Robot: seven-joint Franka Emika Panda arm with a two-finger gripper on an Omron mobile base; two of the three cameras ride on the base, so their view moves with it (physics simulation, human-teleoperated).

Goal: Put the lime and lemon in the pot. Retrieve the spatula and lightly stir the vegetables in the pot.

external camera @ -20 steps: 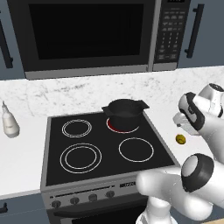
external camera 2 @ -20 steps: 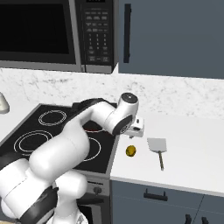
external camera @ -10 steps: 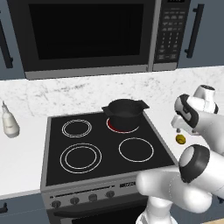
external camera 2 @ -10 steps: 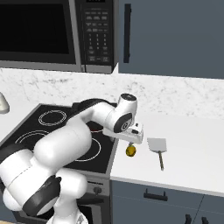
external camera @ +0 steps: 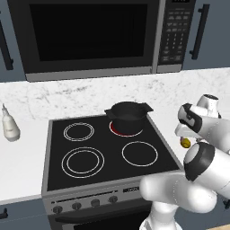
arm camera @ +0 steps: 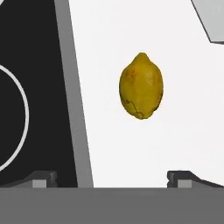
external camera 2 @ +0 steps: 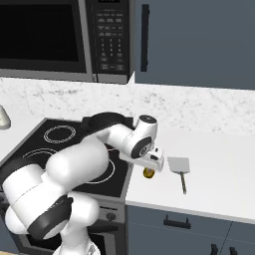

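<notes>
Gripper (arm camera: 111, 177) hangs directly over the small yellow oval lemon (arm camera: 141, 85), camera looking straight down. Fingers spread wide and released: the two dark fingertips (arm camera: 43, 178) sit far apart at the view's bottom edge, nothing between them.

Lemon lies on the white countertop (arm camera: 175, 131), just beside the stove's grey edge strip (arm camera: 74, 109), which runs at its 9 o'clock in the hand view. From the right base view the lemon (external camera 2: 148, 173) shows just under the hand, with the pale grey square-bladed spatula on a thin dark handle (external camera 2: 180, 168) at its 3 o'clock, near but apart.

Low round black pot (external camera: 127, 116) stands on the red-lit rear burner (external camera: 117, 130), well apart from the fruit.

Judgement: wide opening and overhead alignment suit a vertical descent to straddle the lemon. It sits slightly off-centre toward 1 o'clock, so a small correction may be needed. The rounded skin could roll if one finger touches first.
</notes>
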